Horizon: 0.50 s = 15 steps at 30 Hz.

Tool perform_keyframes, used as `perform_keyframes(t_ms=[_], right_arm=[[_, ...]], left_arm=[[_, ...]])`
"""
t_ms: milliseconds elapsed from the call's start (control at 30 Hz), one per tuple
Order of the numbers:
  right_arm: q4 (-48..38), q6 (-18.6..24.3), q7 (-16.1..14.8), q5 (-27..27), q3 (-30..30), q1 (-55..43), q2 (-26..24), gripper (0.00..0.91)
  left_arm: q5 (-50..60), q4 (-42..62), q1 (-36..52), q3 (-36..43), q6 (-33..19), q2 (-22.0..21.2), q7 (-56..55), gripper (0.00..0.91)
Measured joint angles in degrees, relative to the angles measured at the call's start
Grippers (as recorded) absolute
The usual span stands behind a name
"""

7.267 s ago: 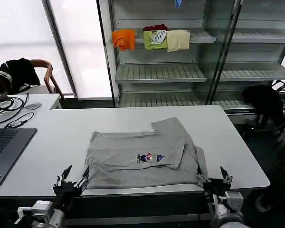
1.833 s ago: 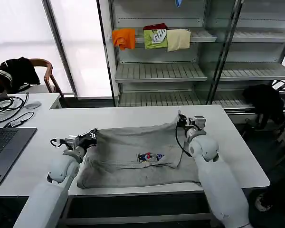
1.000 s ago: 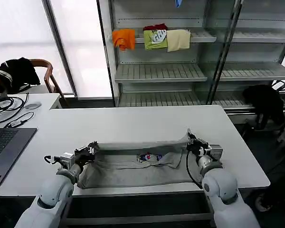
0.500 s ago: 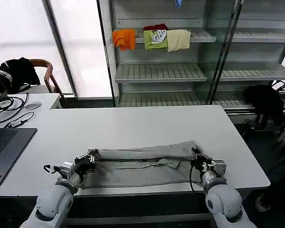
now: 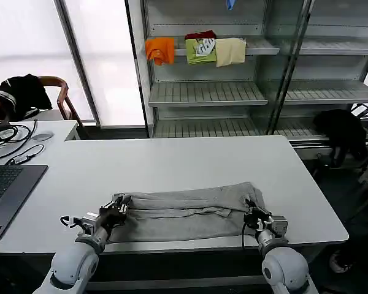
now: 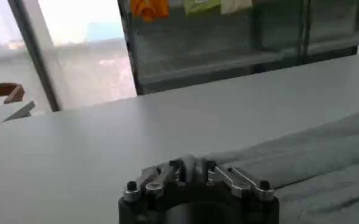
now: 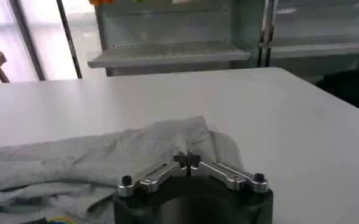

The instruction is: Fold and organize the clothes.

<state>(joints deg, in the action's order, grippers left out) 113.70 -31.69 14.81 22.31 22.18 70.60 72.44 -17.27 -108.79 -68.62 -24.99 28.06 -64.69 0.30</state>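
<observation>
White table (image 5: 172,160) fills the middle of the head view, with metal shelving (image 5: 233,92) behind it and a bright window to the left. On an upper shelf sit three folded garments side by side: orange (image 5: 159,50), green (image 5: 200,50) and cream (image 5: 230,51). A laptop (image 5: 6,193) lies at the table's left edge, near some cables (image 5: 9,136), and a chair (image 5: 34,98) draped with dark cloth stands behind it.

A grey T-shirt (image 5: 184,211) lies near the table's front edge, folded into a long, low band. Its long axis runs left to right, parallel to that front edge, and its far edge is rumpled into ridges.

The left gripper (image 5: 115,211) sits low at the band's left end. In the left wrist view its fingers (image 6: 179,171) are closed together, pinching a small peak of grey cloth between them.

The right gripper (image 5: 256,217) sits low at the band's right end. In the right wrist view its fingers (image 7: 180,161) meet tip to tip on the edge of the shirt's fabric (image 7: 136,152), which spreads away from them across the table (image 7: 289,122).

Both arms reach in from the near side of the table, one at each end of the shirt.
</observation>
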Motion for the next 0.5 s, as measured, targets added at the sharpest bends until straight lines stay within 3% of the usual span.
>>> perform_keyframes(t_ms=[500], right_arm=[[6.09, -0.41, 0.52, 0.09, 3.27, 1.53, -1.5, 0.907]], left_arm=[[1.33, -4.22, -1.85, -2.69, 1.41, -2.6, -1.72, 0.907]])
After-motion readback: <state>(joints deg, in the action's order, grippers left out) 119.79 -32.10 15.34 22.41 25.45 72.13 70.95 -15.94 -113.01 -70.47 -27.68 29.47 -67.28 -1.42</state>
